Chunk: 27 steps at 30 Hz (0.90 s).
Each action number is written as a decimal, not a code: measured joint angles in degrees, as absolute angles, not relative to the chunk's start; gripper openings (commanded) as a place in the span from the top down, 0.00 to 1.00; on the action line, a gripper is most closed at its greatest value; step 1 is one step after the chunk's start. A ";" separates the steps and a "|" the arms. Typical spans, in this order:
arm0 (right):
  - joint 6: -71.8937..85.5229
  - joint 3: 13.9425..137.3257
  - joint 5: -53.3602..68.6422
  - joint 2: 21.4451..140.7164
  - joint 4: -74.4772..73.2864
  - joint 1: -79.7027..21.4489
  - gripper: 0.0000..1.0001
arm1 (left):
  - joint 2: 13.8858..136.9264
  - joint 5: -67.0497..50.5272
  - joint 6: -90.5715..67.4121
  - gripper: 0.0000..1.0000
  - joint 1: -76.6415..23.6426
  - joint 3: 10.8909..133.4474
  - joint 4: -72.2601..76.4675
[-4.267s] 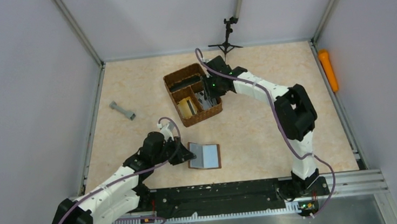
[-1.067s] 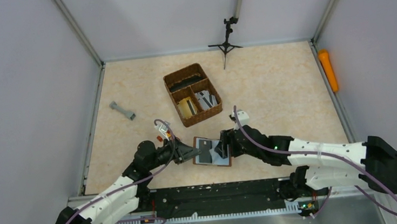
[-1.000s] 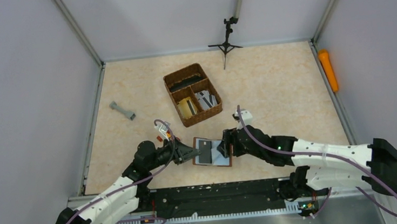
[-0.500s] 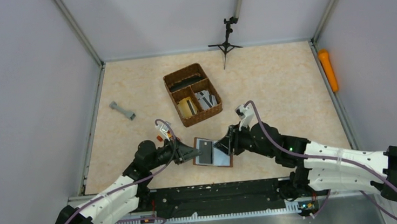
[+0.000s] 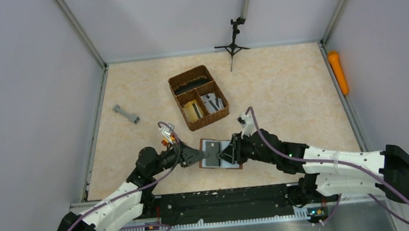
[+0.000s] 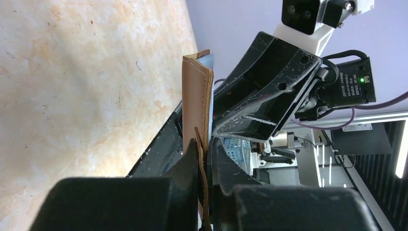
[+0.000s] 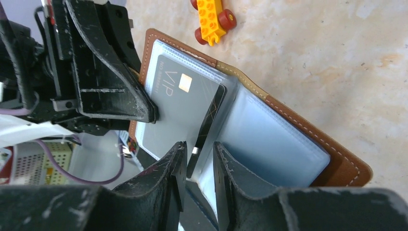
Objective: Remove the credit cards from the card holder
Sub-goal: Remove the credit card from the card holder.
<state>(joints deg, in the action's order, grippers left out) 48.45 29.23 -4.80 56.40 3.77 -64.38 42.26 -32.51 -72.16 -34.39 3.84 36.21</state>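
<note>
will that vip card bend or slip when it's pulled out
Probably stiff: the VIP card lies flat, edges straight. Its smooth face might slip from the right gripper. The card holder could drag along, though the left gripper pinches its edge.

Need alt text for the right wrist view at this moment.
An open brown card holder is held up above a beige table, a grey VIP card in its left sleeve with the right gripper straddling the card's near edge. The left gripper holds the holder's left edge; a yellow toy sits beyond.
</note>
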 measured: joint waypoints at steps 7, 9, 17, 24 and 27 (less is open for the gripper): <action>51.62 26.70 -3.95 55.02 8.38 -64.34 0.79 | 41.08 -32.58 -73.63 1.00 -34.39 3.38 37.82; 52.82 25.02 -3.31 53.93 10.55 -64.16 0.81 | 41.06 -32.67 -74.15 1.00 -34.39 3.09 38.81; 57.43 17.52 -0.21 47.70 19.38 -61.82 0.83 | 41.01 -32.84 -76.18 1.00 -34.39 2.35 42.13; 59.68 17.30 3.25 48.38 23.59 -59.83 0.79 | 41.28 -33.65 -76.90 1.00 -34.39 2.22 44.47; 60.18 17.30 4.03 49.50 24.32 -59.72 0.78 | 41.43 -33.71 -77.06 1.00 -34.39 2.22 45.28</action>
<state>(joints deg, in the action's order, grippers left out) 60.18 17.30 4.03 49.50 24.32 -59.72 41.43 -33.71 -77.06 -34.39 2.22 45.28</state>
